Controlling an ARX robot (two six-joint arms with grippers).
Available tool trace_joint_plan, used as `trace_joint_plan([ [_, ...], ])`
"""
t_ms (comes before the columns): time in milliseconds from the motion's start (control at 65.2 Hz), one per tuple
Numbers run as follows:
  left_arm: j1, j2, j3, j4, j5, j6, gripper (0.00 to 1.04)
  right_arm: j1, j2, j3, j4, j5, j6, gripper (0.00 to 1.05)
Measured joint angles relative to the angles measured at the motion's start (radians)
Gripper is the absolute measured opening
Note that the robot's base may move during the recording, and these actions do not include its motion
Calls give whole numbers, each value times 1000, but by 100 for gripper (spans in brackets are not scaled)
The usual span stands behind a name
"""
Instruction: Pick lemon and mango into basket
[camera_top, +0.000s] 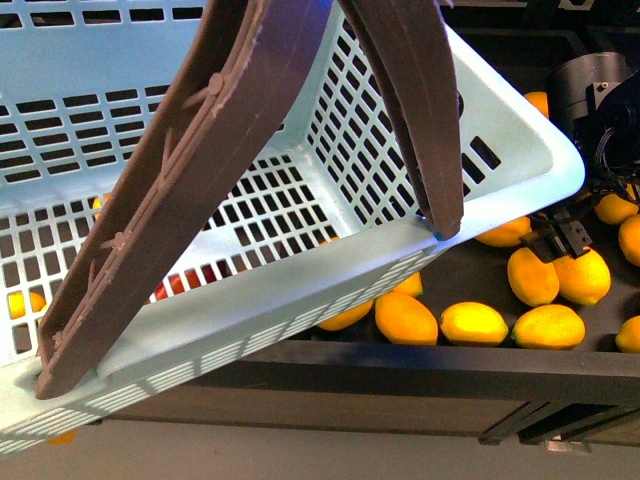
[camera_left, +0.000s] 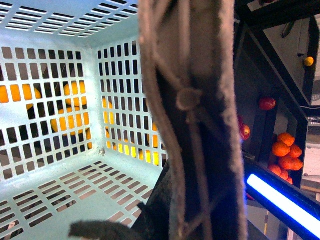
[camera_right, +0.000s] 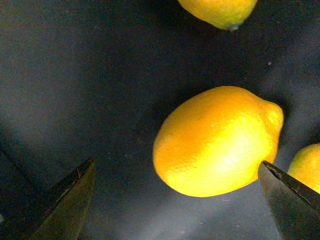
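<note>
The upper left and centre of the front view are filled by the basket. It is seen tilted, with its pale teal slotted walls raised above the dark table and its two brown handles swung up across the frame. In the left wrist view one of these handles is pressed close to the camera down the middle of the frame, and the basket's slotted walls and floor are seen to its left. Only a dark sliver at the lower edge can be made out of the left fingers, so it cannot be told whether they are closed on the handle. At the right edge of the front view the black right arm is lowered over a scatter of yellow fruits on the table, and the right fingers are held just above two of them. In the right wrist view these fingers are spread wide apart and nothing is gripped. The lemon is seen lying on the table between them, well clear of the finger at lower left. It lies just beside the finger at lower right, whose tip meets its outline. Two further yellow fruits are cut off by the top and right edges of that frame.
</note>
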Motion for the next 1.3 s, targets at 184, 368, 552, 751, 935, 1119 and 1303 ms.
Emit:
trace_joint_plan([
  [184, 0, 0, 0, 0, 0, 0, 5, -6, 26, 44, -19, 5, -5, 96],
  [368, 0, 0, 0, 0, 0, 0, 5, -6, 65, 99, -42, 4, -12, 96],
  [552, 0, 0, 0, 0, 0, 0, 5, -6, 106, 146, -67, 5, -13, 96],
  [751, 0, 0, 0, 0, 0, 0, 5, -4, 132, 184, -80, 1, -20, 96],
  [935, 0, 0, 0, 0, 0, 0, 5, -5, 146, 206, -93, 2, -33, 96],
  [1119, 0, 0, 0, 0, 0, 0, 5, -6, 152, 212, -97, 2, -35, 80],
  [1303, 0, 0, 0, 0, 0, 0, 4, -6, 152, 209, -89, 2, -35, 71],
])
